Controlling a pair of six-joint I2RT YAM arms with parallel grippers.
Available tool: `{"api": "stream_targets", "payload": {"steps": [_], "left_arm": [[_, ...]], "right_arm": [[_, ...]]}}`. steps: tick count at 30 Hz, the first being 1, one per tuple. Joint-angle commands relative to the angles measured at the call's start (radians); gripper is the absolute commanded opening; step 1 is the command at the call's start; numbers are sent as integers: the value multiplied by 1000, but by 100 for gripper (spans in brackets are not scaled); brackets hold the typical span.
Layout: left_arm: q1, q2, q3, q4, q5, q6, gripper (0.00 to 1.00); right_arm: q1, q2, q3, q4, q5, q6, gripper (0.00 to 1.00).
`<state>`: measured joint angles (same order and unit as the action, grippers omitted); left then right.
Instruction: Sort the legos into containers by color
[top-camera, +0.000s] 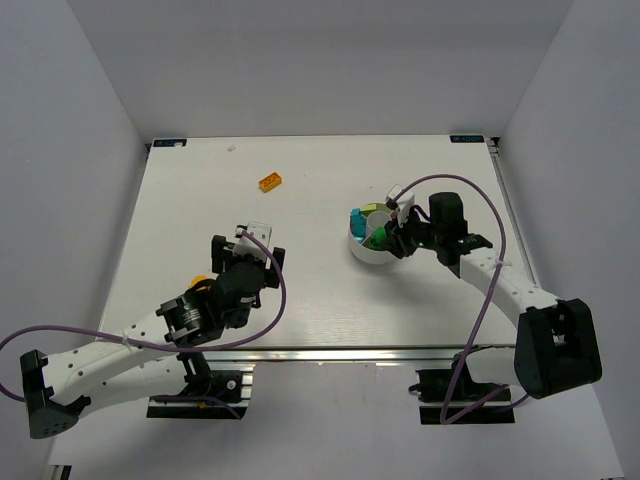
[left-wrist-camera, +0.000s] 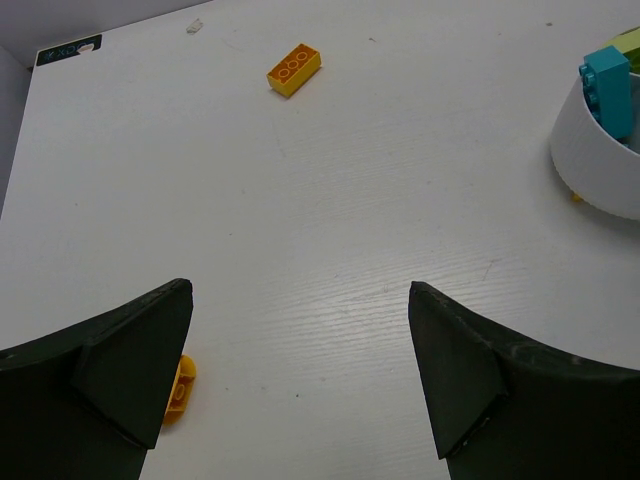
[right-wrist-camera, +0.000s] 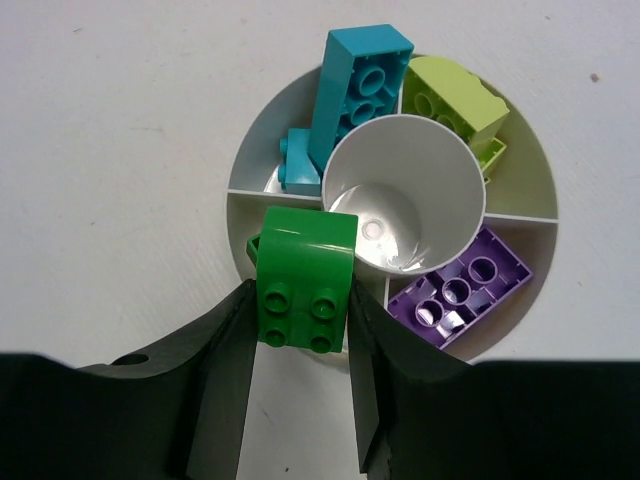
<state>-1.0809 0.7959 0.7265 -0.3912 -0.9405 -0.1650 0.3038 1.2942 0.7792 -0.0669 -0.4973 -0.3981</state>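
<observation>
My right gripper (right-wrist-camera: 300, 297) is shut on a dark green brick (right-wrist-camera: 303, 290) and holds it over the near wedge of the round white dish (right-wrist-camera: 247, 160). The dish holds cyan bricks (right-wrist-camera: 360, 80), lime bricks (right-wrist-camera: 455, 100) and a purple brick (right-wrist-camera: 460, 285); its central cup (right-wrist-camera: 400, 190) is empty. My left gripper (left-wrist-camera: 300, 290) is open and empty above the table. An orange brick (left-wrist-camera: 294, 70) lies far ahead of it, and another orange brick (left-wrist-camera: 180, 388) lies just beside its left finger. In the top view the dish (top-camera: 365, 252) is right of centre, under my right gripper (top-camera: 395, 240).
The far orange brick (top-camera: 269, 181) lies alone at the back middle of the white table. The dish also shows at the right edge of the left wrist view (left-wrist-camera: 600, 160). White walls enclose the table on three sides.
</observation>
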Motion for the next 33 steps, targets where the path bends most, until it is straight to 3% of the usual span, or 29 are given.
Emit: {"api": "stream_targets", "payload": {"steps": [1,9,12,15,16,20,22,33], "left_arm": [[4,-11,-4,3,-18,2,98],[4,-14,-6,8,-11,4,98],[4,-12,-6,8,-12,2,98],[4,-15,-7,8,-12,2,98],[4,-15,-7,9,-11,4,98],[4,-14,-7,8,-7,2,98],[4,-11,-4,3,3,-2,98],[4,22,7,0,54,-22,98]], "right_arm": [[15,-9,-21,121,89,45,0],[24,-16,-41,136,134,53,5],[24,-6,-41,122,138,54,15],[26,0,-40,108,141,58,31],[23,-1,-41,105,143,58,43],[26,-6,-37,95,147,61,60],[24,-7,-37,90,149,61,64],[20,-78,-9,73,167,77,64]]}}
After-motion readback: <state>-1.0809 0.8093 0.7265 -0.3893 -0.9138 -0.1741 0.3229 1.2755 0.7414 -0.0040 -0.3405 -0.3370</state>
